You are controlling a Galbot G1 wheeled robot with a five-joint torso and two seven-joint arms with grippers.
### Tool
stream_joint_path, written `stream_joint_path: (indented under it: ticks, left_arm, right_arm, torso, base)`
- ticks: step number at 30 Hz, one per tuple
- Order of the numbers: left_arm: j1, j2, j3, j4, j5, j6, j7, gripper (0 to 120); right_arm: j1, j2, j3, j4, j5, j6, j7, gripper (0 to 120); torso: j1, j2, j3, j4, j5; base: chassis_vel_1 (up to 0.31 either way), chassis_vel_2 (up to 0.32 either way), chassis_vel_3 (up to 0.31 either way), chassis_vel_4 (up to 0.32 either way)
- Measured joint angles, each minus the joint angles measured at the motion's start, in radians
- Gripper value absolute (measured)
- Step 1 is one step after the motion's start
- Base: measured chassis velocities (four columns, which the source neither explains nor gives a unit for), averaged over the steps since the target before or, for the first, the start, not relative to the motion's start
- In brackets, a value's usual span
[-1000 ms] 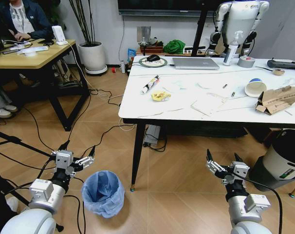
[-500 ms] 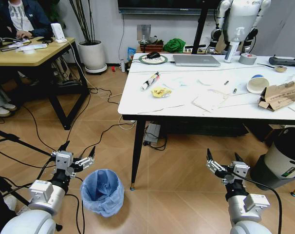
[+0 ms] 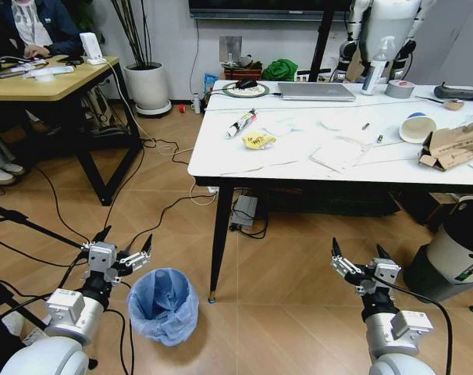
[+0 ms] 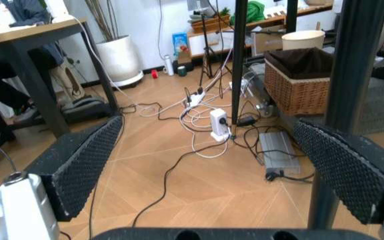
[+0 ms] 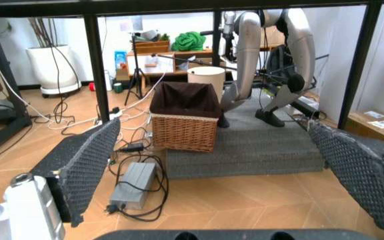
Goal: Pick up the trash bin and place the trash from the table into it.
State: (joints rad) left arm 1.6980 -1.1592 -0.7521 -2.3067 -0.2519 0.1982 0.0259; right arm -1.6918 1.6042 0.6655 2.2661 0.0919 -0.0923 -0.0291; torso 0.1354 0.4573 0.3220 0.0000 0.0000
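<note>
**Operator:** Wooden herringbone flooring, cables everywhere. Where do I stand with the job?

**Guide:** You have not started on anything, by the look of it. You are facing the table point(image 3: 221, 168), a glossy white top on black legs, to your front and right. The trash bin point(image 3: 163, 305), small and lined with a crinkled blue bag, stands on the floor near the table's near left leg, upright and untouched.

**Operator:** And my grippers?

**Guide:** Your left gripper point(image 3: 118, 251) hangs low just left of the bin, close to its rim but apart from it, fingers spread and empty. Your right gripper point(image 3: 360, 266) hovers low at the right, in front of the table, fingers also apart, holding nothing.

**Operator:** What is on the table?

**Guide:** All the trash, I judge: a yellow wrapper point(image 3: 257, 141) and a red-and-white wrapper point(image 3: 241, 123) toward the left, crumpled white paper point(image 3: 339, 152) in the middle, a white cup point(image 3: 417, 127) and torn cardboard point(image 3: 453, 147) at the right. A laptop point(image 3: 316, 91) lies at the far edge.

**Operator:** So what remains?

**Guide:** Everything: lifting the bin, then each piece.
</note>
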Motion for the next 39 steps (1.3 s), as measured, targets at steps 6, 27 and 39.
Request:
stream_joint_path:
  ticks: [6,27,39]
  left_arm:
    - [-0.006,0.011,0.007,0.017,-0.005,-0.012,0.001,100]
    - [0.025,0.032,-0.010,0.046,-0.034,-0.016,-0.019,100]
    - [0.039,0.013,0.002,0.041,0.035,-0.030,-0.017,100]
  right_arm:
    - [-0.002,0.003,0.000,0.000,-0.002,0.007,0.001,100]
    - [0.018,0.004,-0.003,-0.026,0.012,0.011,0.011,100]
    - [0.029,-0.006,0.001,-0.046,0.026,0.016,0.011,100]
  torso:
    - [-0.009,-0.022,-0.014,0.0000,-0.0001]
    - [-0.037,-0.110,-0.072,0.0001,-0.0001]
    - [-0.053,-0.156,-0.103,0.0001,0.0000]
  base:
    - [0.000,0.000,0.000,0.000]
    - [0.000,0.000,0.000,0.000]
    - [0.000,0.000,0.000,0.000]
